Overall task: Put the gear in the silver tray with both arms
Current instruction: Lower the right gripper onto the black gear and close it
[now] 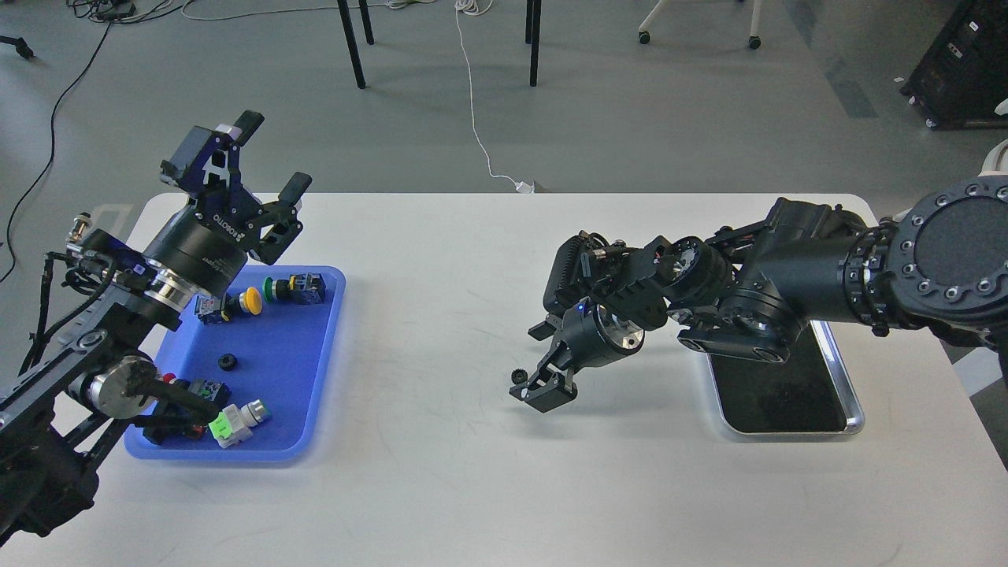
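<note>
Open wide and empty, with a small black gear (517,375) near its fingertips, the right gripper (534,387) is hanging over the bare white table (441,472) near its middle, well left of the silver tray (846,394). That tray is sitting at the right side, partly under the right arm (787,268). Nearer the left edge, a blue tray (315,378) is holding push-button switches (236,417) and another small black gear (227,362). Farther back, the left gripper (264,157) is pointing up above the blue tray's far end, fingers spread wide and carrying nothing.
</note>
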Action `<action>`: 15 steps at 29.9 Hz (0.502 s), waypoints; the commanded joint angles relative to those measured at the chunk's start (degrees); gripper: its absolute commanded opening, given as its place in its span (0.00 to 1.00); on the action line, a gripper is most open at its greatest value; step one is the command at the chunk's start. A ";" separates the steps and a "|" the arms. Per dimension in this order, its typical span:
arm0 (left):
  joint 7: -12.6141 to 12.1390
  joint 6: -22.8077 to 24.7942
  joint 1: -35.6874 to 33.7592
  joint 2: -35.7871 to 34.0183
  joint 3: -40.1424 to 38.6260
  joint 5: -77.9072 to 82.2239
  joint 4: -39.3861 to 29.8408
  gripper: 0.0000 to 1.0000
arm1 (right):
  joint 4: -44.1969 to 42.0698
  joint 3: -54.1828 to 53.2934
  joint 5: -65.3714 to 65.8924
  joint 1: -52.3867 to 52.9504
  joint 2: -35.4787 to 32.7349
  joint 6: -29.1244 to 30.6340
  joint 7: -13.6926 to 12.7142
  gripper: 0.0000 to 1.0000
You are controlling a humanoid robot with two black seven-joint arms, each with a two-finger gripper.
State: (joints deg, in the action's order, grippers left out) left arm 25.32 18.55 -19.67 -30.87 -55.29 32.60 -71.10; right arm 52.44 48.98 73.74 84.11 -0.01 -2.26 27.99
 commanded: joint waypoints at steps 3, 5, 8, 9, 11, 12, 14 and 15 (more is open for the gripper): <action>0.08 -0.09 0.33 0.02 -0.61 0.00 -0.17 0.98 | -2.60 1.47 -0.18 -3.07 0.01 -3.18 0.01 0.90; 0.08 -0.01 0.85 0.11 -1.57 0.00 -0.17 0.98 | -3.83 1.47 -0.18 -4.38 0.01 -4.42 0.01 0.85; -0.01 0.08 1.47 0.37 -1.93 0.00 -0.17 0.98 | -4.10 1.47 -0.35 -5.35 0.01 -5.56 0.01 0.82; -0.01 0.08 1.47 0.46 -1.93 0.09 -0.17 0.98 | -4.18 1.47 -0.35 -5.44 0.01 -5.82 0.01 0.82; -0.01 0.08 1.65 0.55 -1.93 0.09 -0.17 0.98 | -4.10 1.30 -0.53 -5.53 0.01 -6.00 0.01 0.82; -0.01 0.08 1.65 0.55 -2.02 0.09 -0.17 0.98 | -4.10 1.30 -0.70 -5.53 0.01 -6.00 0.01 0.82; 0.08 0.08 1.91 0.73 -2.02 0.09 -0.17 0.98 | -4.10 1.21 -1.23 -5.71 0.01 -6.18 0.01 0.82; -0.01 0.08 1.91 0.73 -2.02 0.09 -0.26 0.98 | -4.10 1.21 -1.58 -5.97 0.01 -6.18 0.01 0.81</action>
State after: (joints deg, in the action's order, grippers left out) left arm 25.33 18.63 -17.94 -30.27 -57.29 32.70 -71.28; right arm 48.32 50.30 72.91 78.54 0.00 -8.30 27.99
